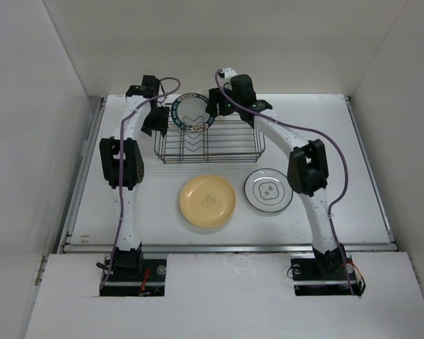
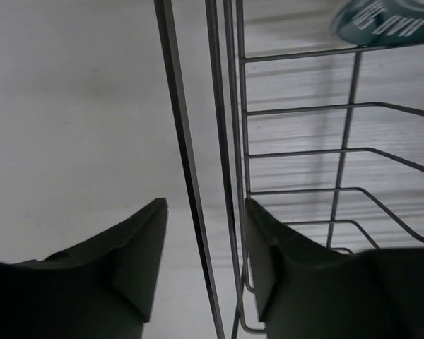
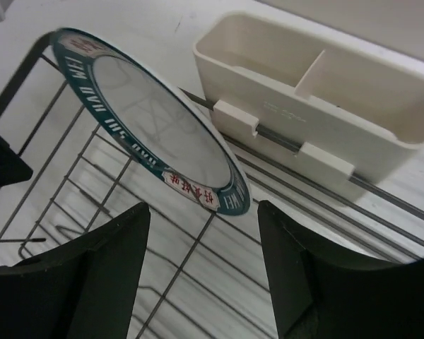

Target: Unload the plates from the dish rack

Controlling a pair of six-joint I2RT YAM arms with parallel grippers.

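You are holding the R gripper (image 3: 203, 212) wide open right above the dark-rimmed plate (image 3: 155, 120) — leaning at the dish rack (image 1: 208, 145)'s far end, rim slanting across the finger gap — while the L gripper (image 2: 205, 212), also open, is straddling a side wire.

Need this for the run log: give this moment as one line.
left gripper open, astride dish rack side wires | right gripper open over teal-rimmed plate in rack | yellow plate, white dark-rimmed plate on table

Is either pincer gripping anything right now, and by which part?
Nothing is held. The left pincer is open astride the rack's rim wire; the right pincer is open, facing the plate's rim.
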